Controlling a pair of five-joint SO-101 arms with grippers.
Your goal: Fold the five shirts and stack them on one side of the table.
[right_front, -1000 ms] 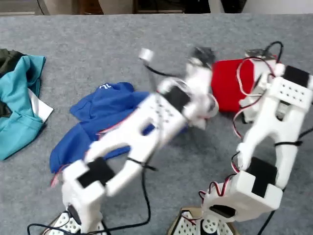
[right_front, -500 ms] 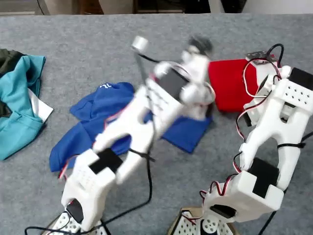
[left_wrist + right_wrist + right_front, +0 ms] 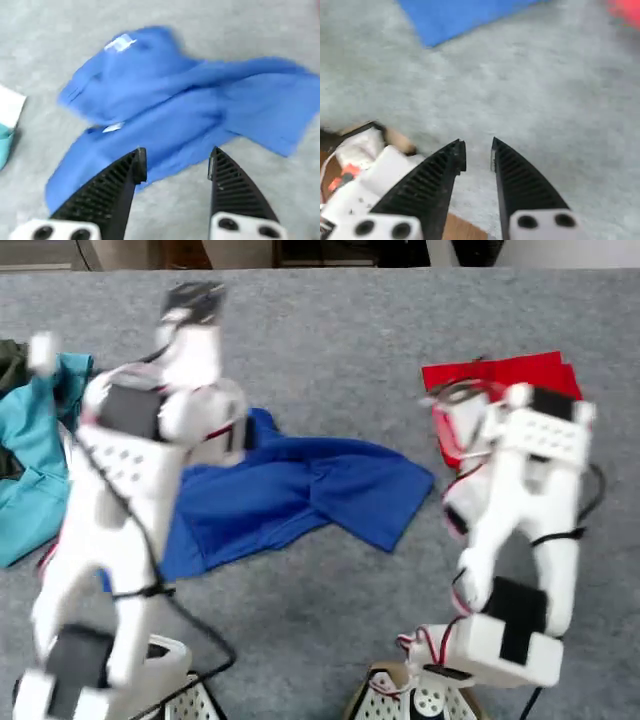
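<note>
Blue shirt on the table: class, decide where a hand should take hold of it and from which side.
The blue shirt lies crumpled; its pointed corner toward the red shirt juts thin and free onto bare table. Probably pinch that corner, coming down from the arms' side.

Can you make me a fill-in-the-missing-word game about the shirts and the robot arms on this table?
1. The crumpled cloth shirt in the middle of the grey felt table is coloured ____.
2. The neatly folded cloth shirt near the right arm is coloured ____.
3. The left gripper hangs above the crumpled cloth shirt with its jaws ____.
Missing words: blue; red; open.
</note>
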